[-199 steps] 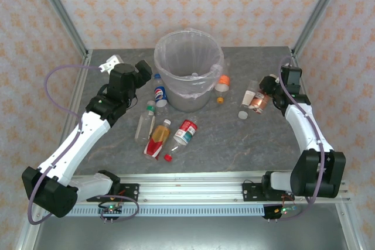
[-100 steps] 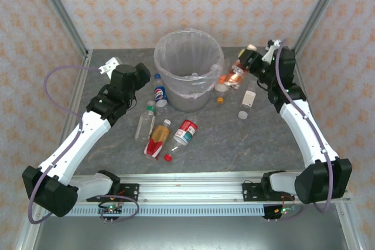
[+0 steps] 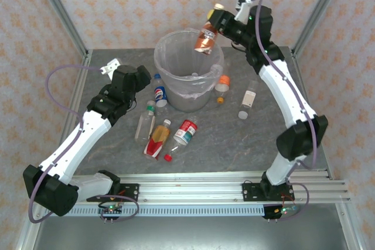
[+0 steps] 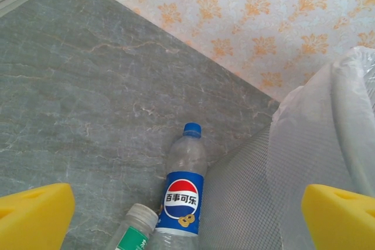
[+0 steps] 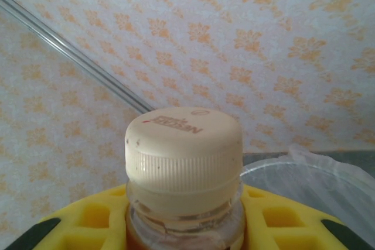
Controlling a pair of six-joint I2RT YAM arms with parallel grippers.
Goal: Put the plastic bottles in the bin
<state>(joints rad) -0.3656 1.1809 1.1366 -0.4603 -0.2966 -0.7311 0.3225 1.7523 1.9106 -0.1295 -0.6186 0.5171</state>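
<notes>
Now, your right fingers (image 5: 88, 218) are closed on a clear plastic bottle with a copper-orange label and a cream ribbed cap (image 3: 206, 36). The yellow pads sit just under the neck on both sides in the right wrist view. From above, the bottle hangs tilted, cap up and toward the arm, base down over the far rim of the round grey bin lined with a translucent white bag (image 3: 190, 99). It is clear of the rim and not inside.

Your left fingers (image 4: 35, 215) stand wide open and hold nothing. They hover well above the grey marbled counter (image 3: 234, 139), left of the bin. Between the pads lies a clear bottle with a blue Pepsi label and blue cap (image 4: 183, 194), its side close against the bin's mesh wall (contact cannot be confirmed).

Other bottles on the counter, seen from above:
- clear bottle with a green-and-white label (image 3: 146, 122), in front of the Pepsi bottle;
- bottle with a red-and-yellow label (image 3: 157, 140), just right of it;
- bottle with a red label (image 3: 184, 132), beside that one, with its red cap (image 3: 168, 157) on;
- orange-capped bottle (image 3: 222, 83), against the bin's right side;
- clear white-capped bottle (image 3: 248, 99), further right, well apart from the bin.

Something small lies at the bottom of the bin, too unclear to name.
</notes>
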